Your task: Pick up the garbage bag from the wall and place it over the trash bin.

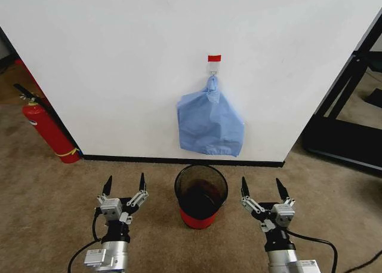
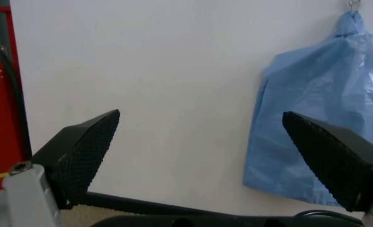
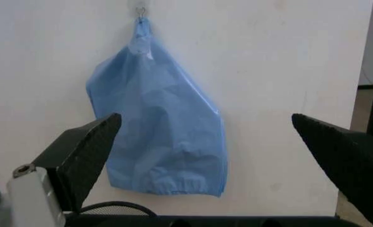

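You face a plain white partition (image 1: 119,58) with a black baseboard (image 1: 179,161) along its foot. Tan carpet (image 1: 48,183) covers the floor. To your left, a red fire extinguisher (image 1: 51,135) stands by the partition's edge. To your right, a black metal frame (image 1: 352,106) rises from the carpet.

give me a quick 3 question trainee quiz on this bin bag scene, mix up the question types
1. True or false: the garbage bag hangs from a hook on the wall.
2. Which stands on the floor straight below the bag? A) fire extinguisher B) trash bin C) black frame
3. Fill in: the left pincer and right pincer are both ____, holding nothing.

Key:
1. True; it hangs gathered at its top under the red-and-white hook tag.
2. B
3. open
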Controlling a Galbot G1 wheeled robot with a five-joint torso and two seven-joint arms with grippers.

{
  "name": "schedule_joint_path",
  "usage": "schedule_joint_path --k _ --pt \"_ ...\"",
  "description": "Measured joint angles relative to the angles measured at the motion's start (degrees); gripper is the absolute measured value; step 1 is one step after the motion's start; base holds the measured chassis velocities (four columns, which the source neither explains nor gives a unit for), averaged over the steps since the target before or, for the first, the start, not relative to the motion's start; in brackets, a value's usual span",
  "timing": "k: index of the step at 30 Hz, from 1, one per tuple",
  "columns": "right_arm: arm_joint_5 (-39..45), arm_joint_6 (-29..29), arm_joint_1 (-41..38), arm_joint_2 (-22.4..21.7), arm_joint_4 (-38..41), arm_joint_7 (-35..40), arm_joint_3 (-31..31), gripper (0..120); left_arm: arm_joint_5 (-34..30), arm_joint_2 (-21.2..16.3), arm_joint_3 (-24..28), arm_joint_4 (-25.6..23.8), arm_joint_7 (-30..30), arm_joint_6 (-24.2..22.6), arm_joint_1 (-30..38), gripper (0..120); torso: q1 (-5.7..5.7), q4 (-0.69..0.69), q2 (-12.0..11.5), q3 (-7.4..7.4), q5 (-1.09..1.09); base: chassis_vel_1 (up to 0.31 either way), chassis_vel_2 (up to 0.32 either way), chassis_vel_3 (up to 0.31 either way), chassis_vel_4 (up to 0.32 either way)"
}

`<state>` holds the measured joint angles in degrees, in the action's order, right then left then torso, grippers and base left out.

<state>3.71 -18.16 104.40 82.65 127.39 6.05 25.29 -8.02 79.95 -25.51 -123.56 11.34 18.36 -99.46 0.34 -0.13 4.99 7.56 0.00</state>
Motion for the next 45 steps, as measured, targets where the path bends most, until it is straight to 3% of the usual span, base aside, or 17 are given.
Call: schedule_joint_path --k 14,20,22,29,31,32,34,39,45 --pt "4.3 1.9 -1.7 -1.7 -0.8 0.9 1.7 100 -0.7 -0.4 -0.8 0.3 0.2 0.1 0.2 100 0.00 -0.01 0.0 0.00 0.00 0.000 0.000 0.000 0.000" --pt "10.2 4.3 -4.0 -4.4 -1.3 0.8 1.8 100 -0.4 0.2 -0.3 0.6 0.2 -0.1 0.4 100 0.00 -0.01 0.0 0.00 0.01 0.000 0.000 0.000 0.000" --pt "18.4 6.8 -6.6 -7.6 -1.6 0.1 2.0 100 -0.1 0.0 0.0 1.0 0.2 -0.3 0.5 100 0.00 0.00 0.0 0.00 0.00 0.000 0.000 0.000 0.000" --pt "32.9 8.7 -15.1 -15.0 -5.5 -3.1 3.3 100 0.0 -1.4 0.3 1.0 0.2 -1.0 0.7 100 0.00 0.04 0.0 0.01 0.03 0.000 0.000 0.000 0.000" --pt "35.6 9.1 -16.0 -16.1 -6.1 -4.1 3.9 100 -0.1 -2.1 0.9 1.2 0.2 -1.4 1.4 100 0.00 0.01 0.0 0.01 0.01 0.000 0.000 0.000 0.000" --pt "38.3 10.0 -17.2 -17.1 -6.8 -5.0 4.1 100 -0.2 -2.5 1.2 1.3 0.1 -1.6 1.6 100 0.00 -0.07 0.0 0.00 -0.03 0.000 0.000 0.000 0.000" --pt "43.0 11.4 -20.4 -18.5 -8.6 -7.2 3.8 100 -0.3 -2.7 1.3 1.3 0.1 -1.7 1.3 100 0.00 -0.03 0.0 0.00 0.03 0.000 0.000 0.000 0.000" --pt "58.0 19.5 -32.2 -19.8 -13.9 -16.2 1.1 100 0.3 -2.4 1.0 0.2 0.1 -1.3 -1.1 100 0.00 0.00 0.0 0.01 0.01 0.000 0.000 0.000 0.000" --pt "67.2 22.7 -45.7 -18.7 -23.8 -20.7 -6.2 100 2.2 -1.8 0.9 0.4 0.1 -0.7 -2.0 100 0.01 0.01 0.0 0.01 -0.01 0.000 0.000 0.000 0.000"
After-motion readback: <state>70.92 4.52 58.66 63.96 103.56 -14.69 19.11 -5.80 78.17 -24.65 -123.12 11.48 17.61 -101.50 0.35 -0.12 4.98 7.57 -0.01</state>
